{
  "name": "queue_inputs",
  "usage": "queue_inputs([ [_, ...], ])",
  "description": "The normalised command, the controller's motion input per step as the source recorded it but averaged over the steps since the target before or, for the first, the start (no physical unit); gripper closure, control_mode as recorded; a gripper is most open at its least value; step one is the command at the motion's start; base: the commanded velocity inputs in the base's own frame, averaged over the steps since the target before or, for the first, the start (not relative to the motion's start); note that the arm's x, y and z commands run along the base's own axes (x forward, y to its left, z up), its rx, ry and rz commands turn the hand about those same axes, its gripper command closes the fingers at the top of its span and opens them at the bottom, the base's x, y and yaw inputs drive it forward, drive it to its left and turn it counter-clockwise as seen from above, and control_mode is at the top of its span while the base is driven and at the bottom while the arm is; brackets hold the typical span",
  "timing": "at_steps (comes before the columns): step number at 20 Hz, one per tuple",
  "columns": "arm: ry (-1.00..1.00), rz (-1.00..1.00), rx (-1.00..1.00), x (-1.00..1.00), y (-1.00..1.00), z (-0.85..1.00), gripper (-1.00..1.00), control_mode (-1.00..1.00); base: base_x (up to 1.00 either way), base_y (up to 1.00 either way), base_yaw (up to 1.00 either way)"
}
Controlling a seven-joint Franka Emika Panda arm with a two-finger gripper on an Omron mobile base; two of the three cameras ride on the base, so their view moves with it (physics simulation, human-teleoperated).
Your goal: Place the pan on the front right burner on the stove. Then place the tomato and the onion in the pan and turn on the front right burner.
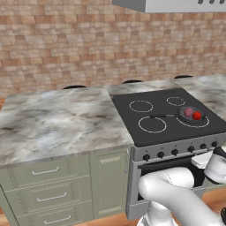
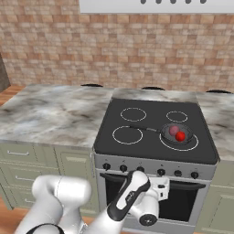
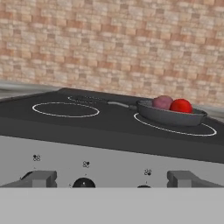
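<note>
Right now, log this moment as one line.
pan: on front right burner | tomato, onion: in pan | pincer: open, facing knobs

Kitchen — stove (image 2: 155, 130), marble counter (image 1: 53, 123), brick wall (image 2: 114, 50)

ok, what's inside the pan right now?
The pan on the front right burner holds the onion and the tomato, side by side. The pan floor beneath them is covered.

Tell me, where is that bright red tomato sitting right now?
The tomato sits in the pan on the front right burner of the stove, close beside the onion, which lies on its left.
</note>
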Motion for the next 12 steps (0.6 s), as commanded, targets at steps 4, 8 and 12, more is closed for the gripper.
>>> queue_inputs([
  [4,0.0,0.0,0.0,0.02,-0.19,-0.12,-1.0,-1.0,0.0,0.0,0.0],
  [8,0.0,0.0,0.0,0.01,-0.11,-0.07,-1.0,-1.0,0.0,0.0,0.0],
  [12,0.0,0.0,0.0,0.04,0.0,-0.04,-1.0,-1.0,0.0,0.0,0.0],
])
